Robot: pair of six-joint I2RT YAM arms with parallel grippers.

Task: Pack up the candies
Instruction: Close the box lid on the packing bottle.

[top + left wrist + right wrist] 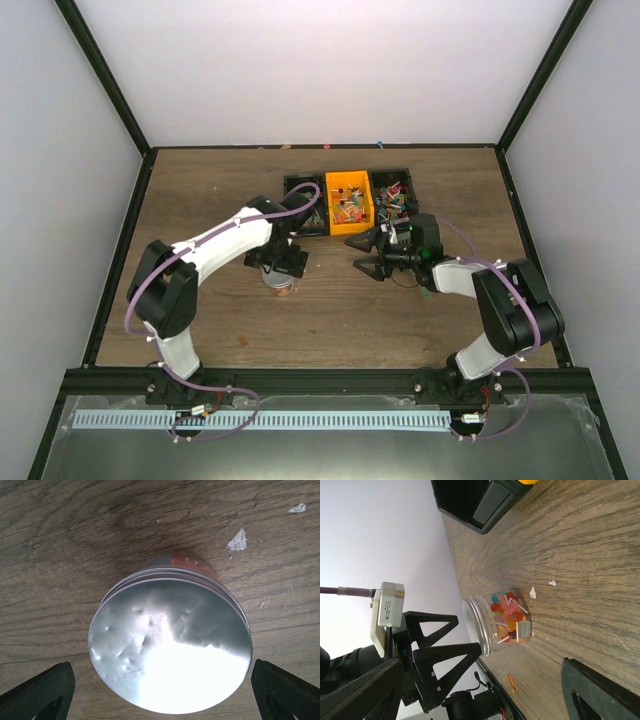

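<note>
We see a brown wood-grain desk (220,190) filling the middle of the top view. It is closed in by a plain white back wall (320,70) across the upper frame and side walls (50,200) at left and right. Black frame posts (100,70) slant from the upper corners to the desk's far edge. A black rail (330,380) crosses the lower frame, with a grey metal sheet (400,455) below it. The light is soft and even. In the left wrist view we find white flecks (237,540) on the wood at upper right.

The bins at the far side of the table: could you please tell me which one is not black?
The middle bin, which is orange; the left bin and the right bin beside it are both black.
</note>
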